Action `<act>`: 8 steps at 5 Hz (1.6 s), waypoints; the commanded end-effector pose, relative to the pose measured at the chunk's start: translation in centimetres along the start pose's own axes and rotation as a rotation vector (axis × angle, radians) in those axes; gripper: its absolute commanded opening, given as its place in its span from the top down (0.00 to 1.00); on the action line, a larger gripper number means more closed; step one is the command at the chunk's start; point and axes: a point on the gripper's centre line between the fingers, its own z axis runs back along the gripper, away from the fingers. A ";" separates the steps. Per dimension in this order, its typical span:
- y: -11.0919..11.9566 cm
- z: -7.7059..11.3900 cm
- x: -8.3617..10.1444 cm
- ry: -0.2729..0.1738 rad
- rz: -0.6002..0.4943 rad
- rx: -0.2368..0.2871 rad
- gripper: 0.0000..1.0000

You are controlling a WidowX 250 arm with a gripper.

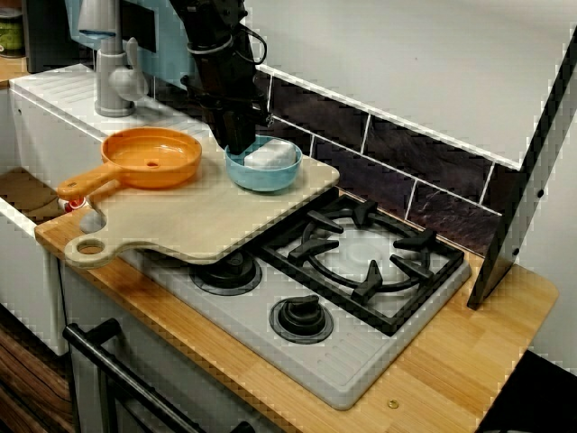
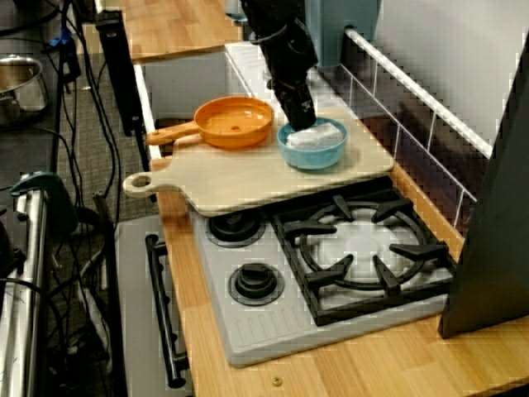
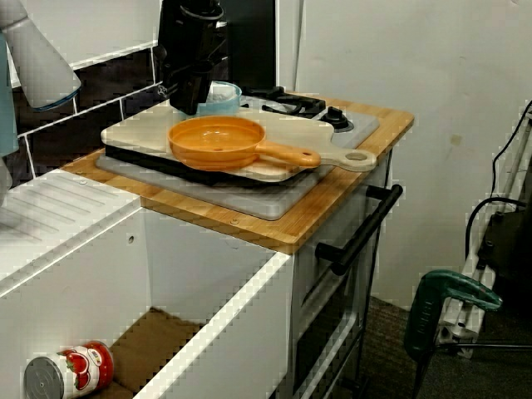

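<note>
Resting nearest on the board point(image 1: 180, 221) is an orange pan point(image 1: 151, 155). Just beyond, a blue bowl point(image 1: 261, 177) holds a white cloth point(image 1: 273, 155), likely soft and light, best pinched at its top. The hand point(image 1: 239, 144) dips onto it, and its fingers are nearly shut.

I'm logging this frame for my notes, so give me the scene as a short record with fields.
hand: hand down at the rim of the blue bowl; nearly shut
things: white lump in the bowl; orange pan beside it; both on the wooden board
rest: stove partly under the board; can in the sink
</note>
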 end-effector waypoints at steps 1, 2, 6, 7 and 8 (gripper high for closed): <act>0.2 1.8 0.5 -0.049 -0.010 -0.008 1.00; 0.4 2.6 0.5 -0.054 0.006 -0.030 1.00; 0.9 6.4 0.4 -0.059 0.028 -0.121 1.00; 1.7 7.2 -0.2 -0.044 0.001 -0.129 1.00; 2.8 7.6 -1.3 -0.048 0.001 -0.118 1.00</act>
